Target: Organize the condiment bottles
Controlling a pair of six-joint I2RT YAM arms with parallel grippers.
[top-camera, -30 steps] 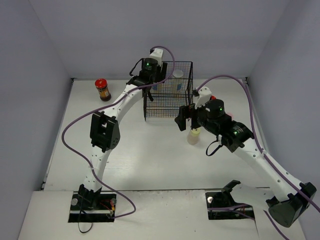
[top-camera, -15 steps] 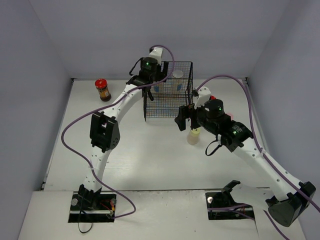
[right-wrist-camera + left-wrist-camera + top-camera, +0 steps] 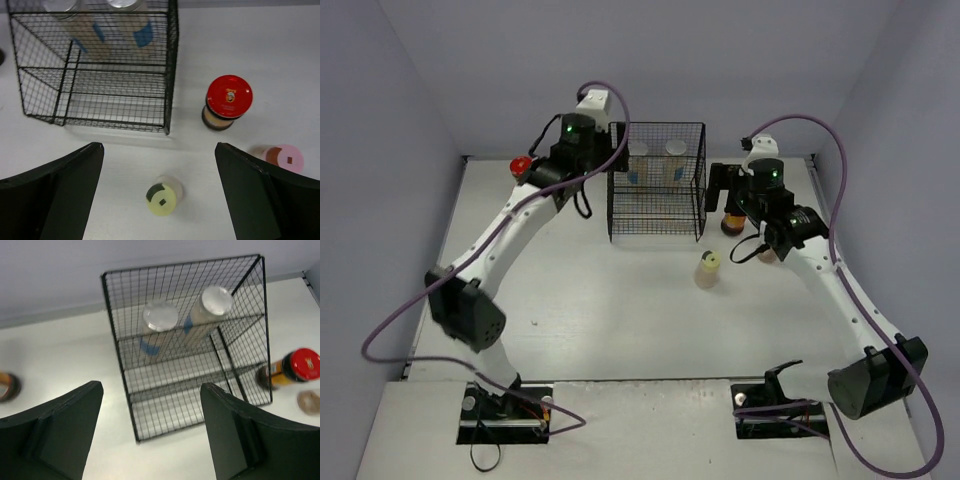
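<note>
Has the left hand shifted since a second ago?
Yes. In the top view the left hand has swung left, away from the wire basket whose back-left corner it was over, toward the red-lidded jar on the table's left.

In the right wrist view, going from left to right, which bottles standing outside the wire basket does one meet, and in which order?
yellow-green-capped bottle → red-lidded jar → pink-capped bottle

Two silver-capped bottles (image 3: 675,150) fill the 12 o'clock side of the basket (image 3: 654,222); its near half is free. A red-lidded jar (image 3: 229,97) blocks its 3 o'clock, a yellow-capped bottle (image 3: 707,268) its 5 o'clock; the table (image 3: 580,290) at 7 o'clock lies open.
</note>
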